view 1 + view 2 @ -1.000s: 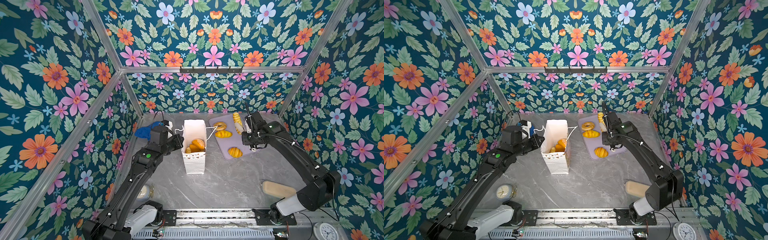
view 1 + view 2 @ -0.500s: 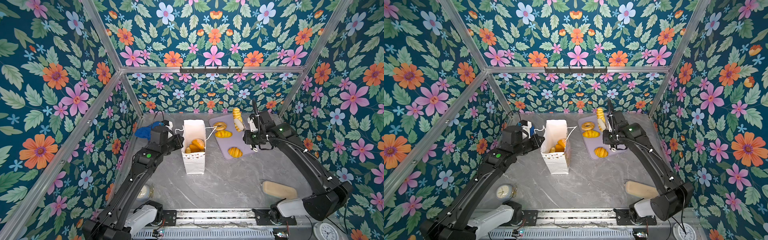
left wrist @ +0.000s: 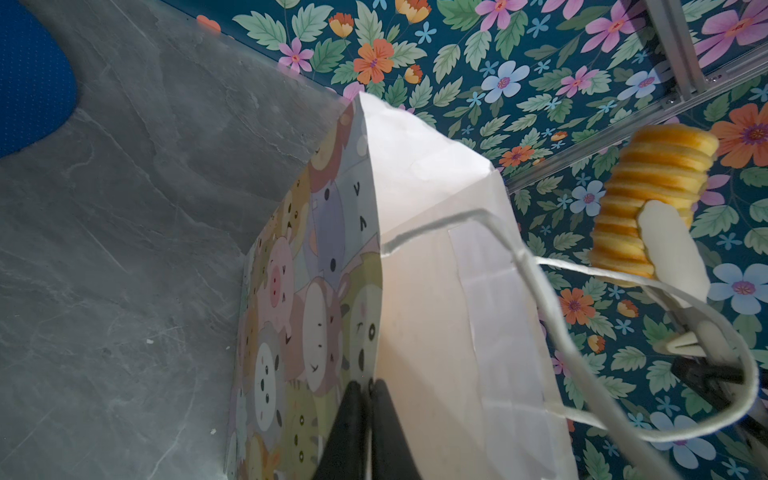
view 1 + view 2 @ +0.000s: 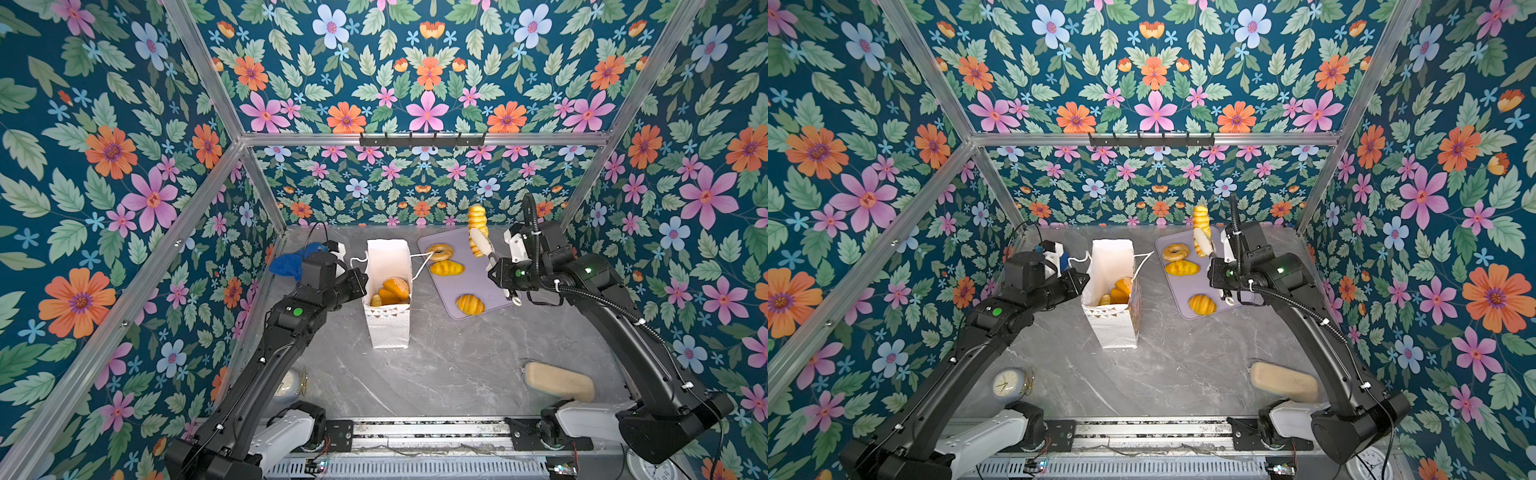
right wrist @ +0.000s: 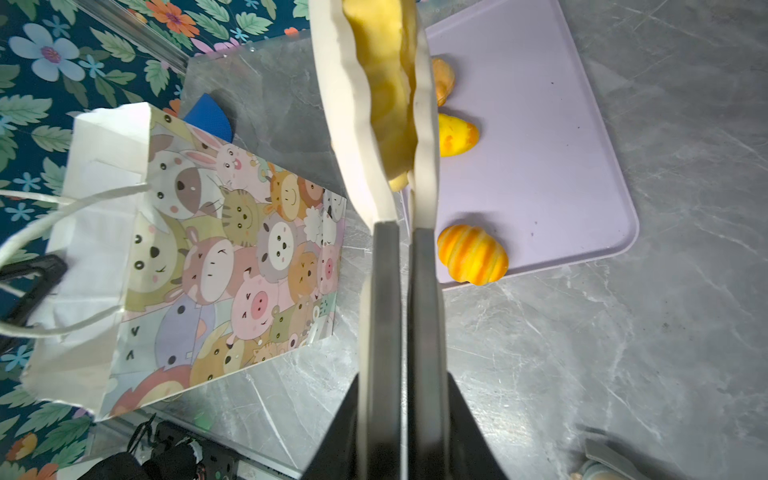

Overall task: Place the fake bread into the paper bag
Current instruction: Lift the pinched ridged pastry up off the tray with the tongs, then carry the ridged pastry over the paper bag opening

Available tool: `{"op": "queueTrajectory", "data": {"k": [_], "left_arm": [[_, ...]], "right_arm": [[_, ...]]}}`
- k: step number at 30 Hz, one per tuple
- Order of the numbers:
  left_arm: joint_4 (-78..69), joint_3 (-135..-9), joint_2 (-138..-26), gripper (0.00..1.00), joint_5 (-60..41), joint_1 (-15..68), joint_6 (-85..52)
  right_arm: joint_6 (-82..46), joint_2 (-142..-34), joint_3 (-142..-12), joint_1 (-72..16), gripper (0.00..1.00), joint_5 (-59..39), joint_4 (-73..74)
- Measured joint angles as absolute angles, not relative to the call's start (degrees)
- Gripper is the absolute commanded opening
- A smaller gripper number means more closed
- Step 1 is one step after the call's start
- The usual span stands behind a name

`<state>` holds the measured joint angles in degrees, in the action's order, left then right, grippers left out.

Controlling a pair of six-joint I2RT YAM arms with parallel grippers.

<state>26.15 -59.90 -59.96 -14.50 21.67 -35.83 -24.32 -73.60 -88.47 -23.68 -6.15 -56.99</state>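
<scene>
— The fake bread (image 4: 394,289): how does it lie, from the left?

— Some pieces sit inside the upright paper bag (image 4: 388,332). The left end effector (image 3: 368,384) is clenched on the paper of its left-hand rim. Right of the bag, on the lilac tray (image 4: 492,286), lie a bagel (image 4: 439,252), an oval loaf (image 4: 446,268) and a striped bun (image 4: 470,304). Further right, the right end effector (image 5: 376,83) grasps white tongs that grip a ridged loaf (image 4: 476,216) by its lower part, raised over the tray's far end.

— What might go wrong?

— I'd judge the cord handle (image 3: 752,386) the main risk. It droops toward the tray and could snag the loaf on its way in. The loaf is also long and the mouth narrow, so if it enters tilted it could catch the rim and crumple or tip the bag.

— Do the views differ?

— Both top views show the bag's contents, and neither wrist view does. Only the left wrist view shows the pinch on the rim. The right wrist view shows the pads (image 5: 349,124) squeezing the tongs, and the tongs the loaf.
</scene>
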Motion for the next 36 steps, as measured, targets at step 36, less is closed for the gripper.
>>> {"op": "queueTrajectory", "data": {"k": [36], "left_arm": [[25.02, -59.11, -59.96, 0.10, -14.55, 21.67, -36.80]], "right_arm": [[-31.92, -70.65, -92.97, -34.54, 0.19, -15.81, -54.22]]}}
